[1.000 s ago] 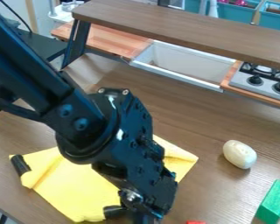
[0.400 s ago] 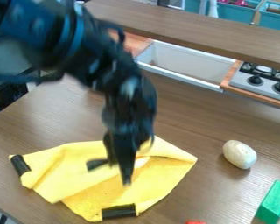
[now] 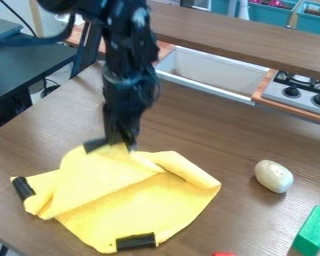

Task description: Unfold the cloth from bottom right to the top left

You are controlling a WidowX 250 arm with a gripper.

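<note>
In the camera view, the yellow cloth (image 3: 126, 202) lies on the wooden table (image 3: 196, 125), left of the white rounded object (image 3: 273, 176), with its far edge raised to the gripper (image 3: 119, 145). The fingers appear to be pinching that edge, beside a dark band (image 3: 94, 145); a second band (image 3: 22, 188) sits at the left corner and a third (image 3: 136, 241) at the near edge. The cloth looks light, soft and limp, unlikely to slip much or to break. It should bend wherever it isn't held, so a grip right at the loose corner of the top layer, taking that layer alone, would open it best; a deeper pinch could drag the whole cloth along.

The exact contact between fingers and fabric is hard to make out, and how many layers are caught I cannot tell. The folds hide part of the lower layer. The arm (image 3: 126, 45) is cut off at the top, the green block (image 3: 313, 231) at the right, and the red object (image 3: 223, 254) at the bottom.
</note>
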